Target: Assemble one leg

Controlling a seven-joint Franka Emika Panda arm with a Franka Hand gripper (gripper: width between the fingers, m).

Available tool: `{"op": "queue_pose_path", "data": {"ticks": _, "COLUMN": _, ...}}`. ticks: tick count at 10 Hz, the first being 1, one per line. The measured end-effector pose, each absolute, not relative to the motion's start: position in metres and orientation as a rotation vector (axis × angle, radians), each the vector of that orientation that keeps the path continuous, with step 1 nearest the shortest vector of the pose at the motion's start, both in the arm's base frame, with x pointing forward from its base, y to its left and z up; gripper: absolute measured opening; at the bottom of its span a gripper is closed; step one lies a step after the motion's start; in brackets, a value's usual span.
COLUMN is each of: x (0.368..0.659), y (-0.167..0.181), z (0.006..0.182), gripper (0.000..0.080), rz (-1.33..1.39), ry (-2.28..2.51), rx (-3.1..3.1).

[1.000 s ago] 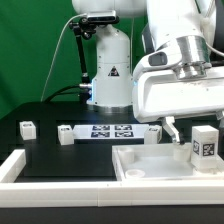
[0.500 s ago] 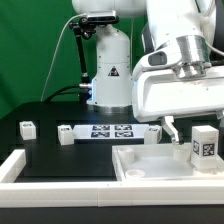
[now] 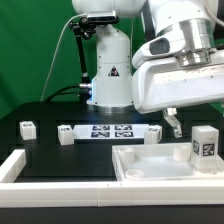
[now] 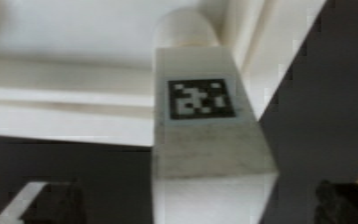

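Observation:
A leg (image 3: 205, 143), a small white post with a square marker tag, stands upright on the large flat white piece (image 3: 150, 165) at the exterior view's right. My gripper (image 3: 180, 126) hangs just above and to the left of it; one grey finger (image 3: 172, 124) shows. In the wrist view the same leg (image 4: 208, 120) runs between my two fingers (image 4: 25, 205), which stand wide apart and do not touch it. My gripper (image 4: 194, 205) is open. Two more legs (image 3: 27, 128) (image 3: 66, 134) lie on the black table at the left.
The marker board (image 3: 112, 131) lies at the back middle of the table. A white rim (image 3: 15, 168) runs along the front left. The arm's white base (image 3: 110, 70) stands behind the board, with a green backdrop behind it.
My hand has risen a little over the last half second. The upright leg and the other parts have not moved.

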State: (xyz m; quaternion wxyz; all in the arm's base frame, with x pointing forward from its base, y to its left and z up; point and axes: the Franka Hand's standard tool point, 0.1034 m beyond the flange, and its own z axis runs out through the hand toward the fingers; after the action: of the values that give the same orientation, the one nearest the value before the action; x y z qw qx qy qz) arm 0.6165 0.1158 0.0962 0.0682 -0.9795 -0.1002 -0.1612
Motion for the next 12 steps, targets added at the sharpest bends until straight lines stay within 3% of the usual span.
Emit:
{"op": "queue_pose_path", "data": {"ticks": 4, "x": 0.617, "y": 0.119, "z": 0.092, "gripper": 0.0649, "rz": 0.004, "ry": -0.358, "rx": -2.945}}
{"op": "queue_pose_path", "data": {"ticks": 10, "x": 0.622, "y": 0.122, "z": 0.091, "gripper": 0.0649, "rz": -0.045, "ry": -0.314, "rx": -2.993}}
{"op": "queue_pose_path", "data": {"ticks": 12, "x": 0.617, "y": 0.12, "z": 0.08, "gripper": 0.0649, "rz": -0.108, "ry": -0.323, "rx": -3.023}}
